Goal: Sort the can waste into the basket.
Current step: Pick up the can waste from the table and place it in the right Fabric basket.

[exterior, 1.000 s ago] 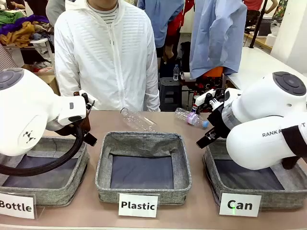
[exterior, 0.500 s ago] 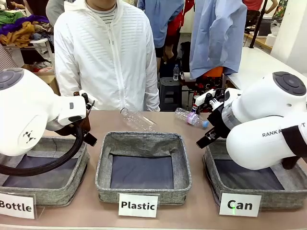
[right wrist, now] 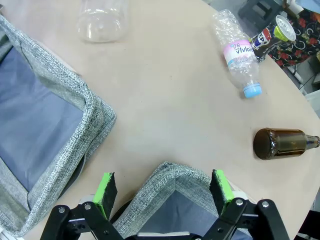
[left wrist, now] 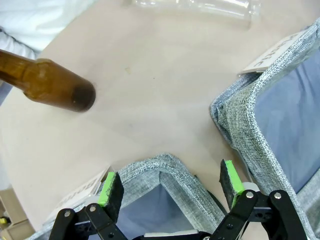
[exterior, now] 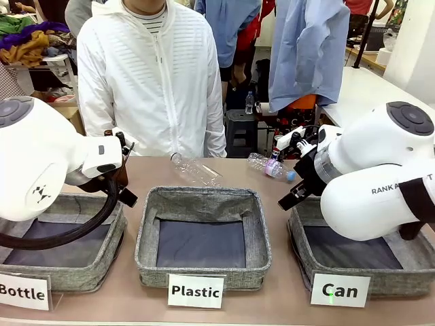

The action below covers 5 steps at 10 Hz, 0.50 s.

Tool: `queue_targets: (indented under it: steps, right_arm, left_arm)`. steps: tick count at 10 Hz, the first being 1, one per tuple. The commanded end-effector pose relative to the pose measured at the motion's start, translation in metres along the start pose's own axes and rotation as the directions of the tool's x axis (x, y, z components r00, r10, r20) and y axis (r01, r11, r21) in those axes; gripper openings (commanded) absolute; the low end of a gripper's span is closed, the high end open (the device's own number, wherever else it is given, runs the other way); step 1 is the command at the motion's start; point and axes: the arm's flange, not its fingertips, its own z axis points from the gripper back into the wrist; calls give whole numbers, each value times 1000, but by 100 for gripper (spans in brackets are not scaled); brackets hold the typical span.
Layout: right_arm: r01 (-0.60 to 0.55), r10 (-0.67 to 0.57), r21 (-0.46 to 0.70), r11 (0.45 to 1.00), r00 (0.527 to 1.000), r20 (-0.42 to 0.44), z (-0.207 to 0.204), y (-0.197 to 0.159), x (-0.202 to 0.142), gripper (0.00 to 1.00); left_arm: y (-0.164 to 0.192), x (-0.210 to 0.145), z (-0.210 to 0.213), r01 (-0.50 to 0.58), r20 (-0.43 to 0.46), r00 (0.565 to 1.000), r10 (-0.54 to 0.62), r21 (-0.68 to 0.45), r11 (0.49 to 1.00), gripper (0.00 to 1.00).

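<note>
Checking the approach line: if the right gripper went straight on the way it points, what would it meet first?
Most likely the corner rim of the Can basket, which lies directly ahead of the open right gripper in its wrist view. How far off it is remains unclear.

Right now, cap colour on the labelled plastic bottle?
Light blue cap; clearest in the right wrist view.

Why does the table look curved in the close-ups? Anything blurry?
Left wrist view: the wide lens curves the table; faint shadow under the brown bottle. Right wrist view: same bending, plastic bottle label sharp. Front view: even light, soft shadows.
</note>
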Motion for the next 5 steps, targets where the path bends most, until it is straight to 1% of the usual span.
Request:
queue_targets:
  steps: [1, 2, 3, 4, 5]
  right_arm:
    - [-32, 32, 25, 999, 999, 4, 18, -3, 3, 100]
    - [-33, 31, 81, 996, 999, 26, 46, -6, 7, 100]
    - [46, -46, 69, 997, 999, -2, 79, -5, 10, 100]
    - [135, -138, 139, 981, 990, 17, 115, -9, 8, 100]
    - [207, -212, 302, 931, 977, -17, 152, -25, -5, 100]
  left_arm:
    - [0, 0, 0, 0, 0, 1000, 0, 0, 1000, 100]
    - [2, 2, 37, -30, 48, 998, 32, -41, 999, 100]
    - [5, 2, 78, -107, 66, 991, 117, -147, 983, 100]
    - [9, -6, 115, -126, 61, 988, 144, -235, 964, 100]
    - [24, -27, 148, -101, 60, 989, 134, -384, 918, 100]
